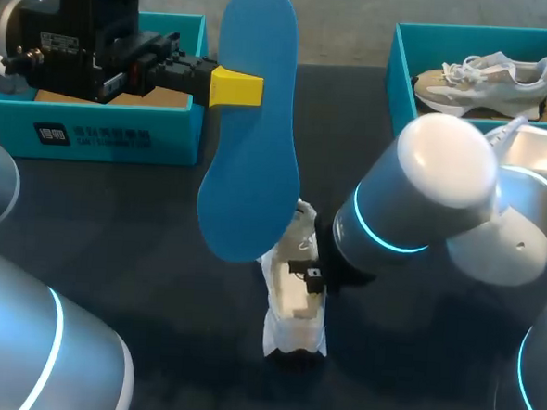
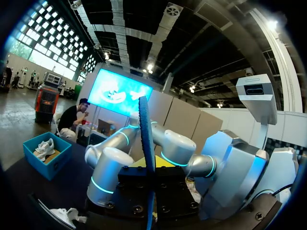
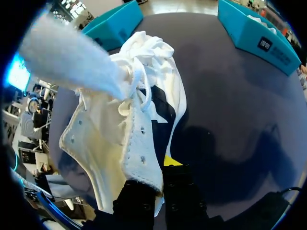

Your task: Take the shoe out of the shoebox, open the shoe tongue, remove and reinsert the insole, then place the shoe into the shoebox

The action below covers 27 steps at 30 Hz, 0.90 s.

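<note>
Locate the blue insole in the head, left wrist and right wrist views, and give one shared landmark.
Head view: the blue insole is upper middle, flat face to the camera, pinched in the left pincer.
Left wrist view: the insole is seen edge-on, rising from between that pincer's fingers.
Right wrist view: not in it.
Shared landmark: the white shoe, visible in all three.

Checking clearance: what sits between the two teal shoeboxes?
In the head view, the blue insole, gripped by the left gripper, hangs between the left shoebox and the right shoebox; the white shoe and the right arm are there too.
</note>
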Tool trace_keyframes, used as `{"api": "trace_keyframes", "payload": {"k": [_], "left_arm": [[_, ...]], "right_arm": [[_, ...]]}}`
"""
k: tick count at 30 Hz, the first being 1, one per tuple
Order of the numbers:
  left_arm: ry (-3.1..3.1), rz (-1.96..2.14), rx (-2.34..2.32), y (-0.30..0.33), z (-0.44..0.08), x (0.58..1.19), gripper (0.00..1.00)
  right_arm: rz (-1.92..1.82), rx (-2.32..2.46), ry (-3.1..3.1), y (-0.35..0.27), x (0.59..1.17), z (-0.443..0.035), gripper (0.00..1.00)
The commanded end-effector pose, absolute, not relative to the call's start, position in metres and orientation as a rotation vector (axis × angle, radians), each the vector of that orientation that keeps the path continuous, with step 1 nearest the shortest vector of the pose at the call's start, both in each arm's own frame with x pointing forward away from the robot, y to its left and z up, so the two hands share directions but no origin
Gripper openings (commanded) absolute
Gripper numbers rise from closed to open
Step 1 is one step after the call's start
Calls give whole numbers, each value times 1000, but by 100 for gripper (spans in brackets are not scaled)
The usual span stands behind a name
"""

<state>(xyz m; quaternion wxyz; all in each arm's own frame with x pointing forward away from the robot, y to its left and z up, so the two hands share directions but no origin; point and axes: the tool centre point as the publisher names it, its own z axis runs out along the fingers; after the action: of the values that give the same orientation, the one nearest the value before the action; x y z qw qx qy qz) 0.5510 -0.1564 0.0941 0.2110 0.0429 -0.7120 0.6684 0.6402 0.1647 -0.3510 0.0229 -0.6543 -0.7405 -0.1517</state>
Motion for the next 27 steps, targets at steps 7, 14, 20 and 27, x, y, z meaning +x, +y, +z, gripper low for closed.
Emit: {"api": "trace_keyframes", "payload": {"k": [7,14,20,27], "left_arm": [[-1980,1853,118,-158,94,552,0],[-1980,1853,118,-158,94,552,0],[-1980,1853,118,-158,94,552,0],[-1980,1853,118,-158,94,552,0]], "right_arm": [[-454,-2015,-2223,159,664,-372,0],[-442,-2042,-2179,159,674,-379,0],[-451,-2067,-2139,157,674,-385,0],[-435,-2083,-2101,155,676,-394,0]]}}
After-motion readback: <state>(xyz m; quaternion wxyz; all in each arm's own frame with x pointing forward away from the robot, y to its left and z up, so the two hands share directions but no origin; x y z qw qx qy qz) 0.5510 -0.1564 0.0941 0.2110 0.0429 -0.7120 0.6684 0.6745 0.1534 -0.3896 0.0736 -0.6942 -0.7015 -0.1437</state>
